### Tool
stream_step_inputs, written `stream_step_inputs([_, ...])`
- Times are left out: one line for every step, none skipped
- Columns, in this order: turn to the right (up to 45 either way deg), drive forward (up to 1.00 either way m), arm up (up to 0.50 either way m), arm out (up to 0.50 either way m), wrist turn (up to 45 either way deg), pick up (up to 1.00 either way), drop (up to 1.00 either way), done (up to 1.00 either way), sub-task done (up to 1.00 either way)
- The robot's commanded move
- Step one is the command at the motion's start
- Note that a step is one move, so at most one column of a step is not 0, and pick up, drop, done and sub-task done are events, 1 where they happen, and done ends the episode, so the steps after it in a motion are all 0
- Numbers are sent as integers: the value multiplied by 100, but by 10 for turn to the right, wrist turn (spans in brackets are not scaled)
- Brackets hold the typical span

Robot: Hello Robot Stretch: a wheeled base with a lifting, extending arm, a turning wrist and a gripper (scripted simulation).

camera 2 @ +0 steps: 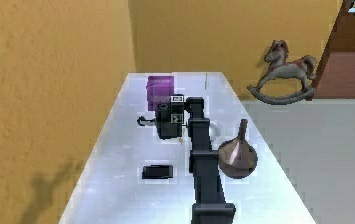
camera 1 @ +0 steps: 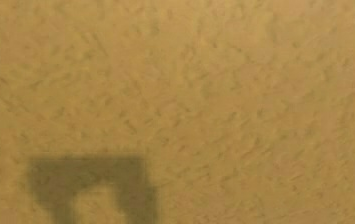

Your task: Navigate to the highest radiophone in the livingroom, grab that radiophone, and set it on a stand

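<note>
Your arm point(camera 2: 200, 160) reaches over the surface point(camera 2: 115, 150) with the gripper point(camera 2: 147, 122) near a purple box point(camera 2: 162, 90), its fingers' state and load impossible to tell, while a flat black thing point(camera 2: 157, 172), perhaps the radiophone, lies beside the arm, so grabbing it and placing it on a stand seem left.

Glossy pale tabletop point(camera 2: 107, 155); rough mustard wall point(camera 1: 185, 80), perhaps plaster; matt black hand point(camera 2: 145, 122).
</note>
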Motion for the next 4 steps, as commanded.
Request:
stream_step_inputs([0, 0, -30, 0, 0, 0, 0, 0, 0])
stream_step_inputs([0, 0, 0, 0, 0, 100, 0, 0, 0])
stream_step_inputs([0, 0, 10, 0, 0, 0, 0, 0, 0])
stream_step_inputs([0, 0, 32, 0, 0, 0, 0, 0, 0])
